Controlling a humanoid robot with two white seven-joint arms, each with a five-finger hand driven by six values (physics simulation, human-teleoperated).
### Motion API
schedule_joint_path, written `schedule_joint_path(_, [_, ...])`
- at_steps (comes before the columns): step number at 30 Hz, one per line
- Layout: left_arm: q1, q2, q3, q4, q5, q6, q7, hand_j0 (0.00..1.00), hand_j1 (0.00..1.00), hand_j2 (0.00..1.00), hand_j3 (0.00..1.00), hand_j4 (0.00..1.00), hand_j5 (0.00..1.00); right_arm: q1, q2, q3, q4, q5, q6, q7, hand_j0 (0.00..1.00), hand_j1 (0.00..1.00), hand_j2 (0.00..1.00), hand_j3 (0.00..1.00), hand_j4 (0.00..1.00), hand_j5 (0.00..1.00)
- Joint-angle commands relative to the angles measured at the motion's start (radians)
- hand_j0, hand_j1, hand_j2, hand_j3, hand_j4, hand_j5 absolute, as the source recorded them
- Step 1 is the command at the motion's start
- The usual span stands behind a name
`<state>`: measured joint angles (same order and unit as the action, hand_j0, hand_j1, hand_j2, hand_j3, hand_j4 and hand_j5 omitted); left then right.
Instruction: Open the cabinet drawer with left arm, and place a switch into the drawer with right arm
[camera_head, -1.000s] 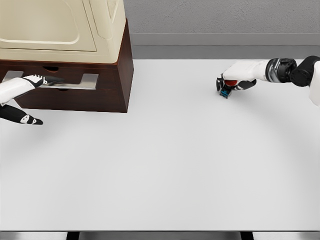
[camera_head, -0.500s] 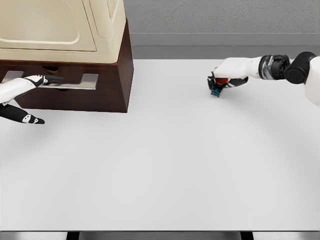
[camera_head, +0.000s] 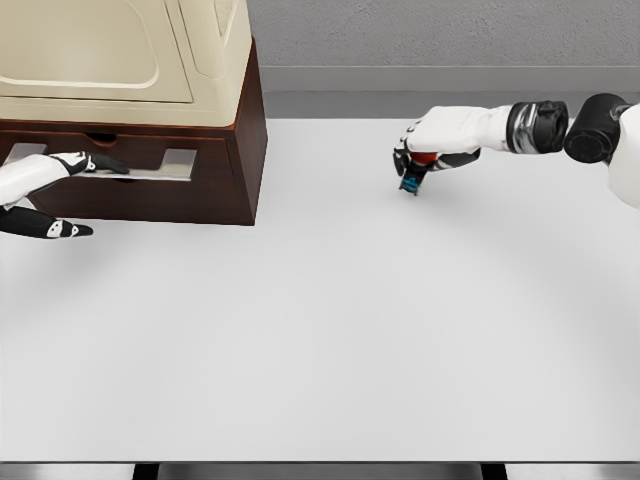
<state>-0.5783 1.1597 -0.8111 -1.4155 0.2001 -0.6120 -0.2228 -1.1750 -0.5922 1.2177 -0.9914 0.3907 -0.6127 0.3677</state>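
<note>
Clearly, your right hand (camera_head: 425, 152) is curled around the small switch with a red top and blue-black base (camera_head: 411, 181), which hangs from the fingers just above the white table (camera_head: 330, 330) near its far edge, right of the middle. You hold it from above so the base points down, which I judge suits lowering it into an opening rather than sliding it in.

Your left hand (camera_head: 60, 168) sits at the table's far left corner, against the front of the dark brown wooden cabinet with a cream upper body (camera_head: 150, 100). Its dark fingertips (camera_head: 112, 166) are at the pale handle of the cabinet drawer (camera_head: 150, 172), probably hooked there to pull or to keep it from closing. A second white and black part of that arm lies lower, by the left edge.

You cannot tell how far the drawer stands open: only its front shows, and its inside is out of sight. The hand's grip on the drawer is hard to read, since the left edge cuts the arm off. The switch's shape is mostly covered by your right fingers.
</note>
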Motion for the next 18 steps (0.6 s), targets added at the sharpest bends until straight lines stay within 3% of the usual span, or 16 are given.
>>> schedule_joint_path(1, [0.0, 0.005, 0.001, -0.003, 0.007, 0.001, -0.003, 0.81, 0.81, 0.81, 0.81, 0.81, 0.81, 0.0, -0.003, -0.001, -0.018, -0.006, 0.002, -0.001, 0.54, 0.54, 0.54, 0.54, 0.54, 0.54])
schedule_joint_path(18, [0.006, 0.055, -0.011, -0.059, 0.007, 0.001, 0.003, 0.81, 0.81, 0.81, 0.81, 0.81, 0.81, -0.014, -0.054, -0.009, -0.17, -0.032, 0.002, -0.012, 0.54, 0.54, 0.54, 0.54, 0.54, 0.54])
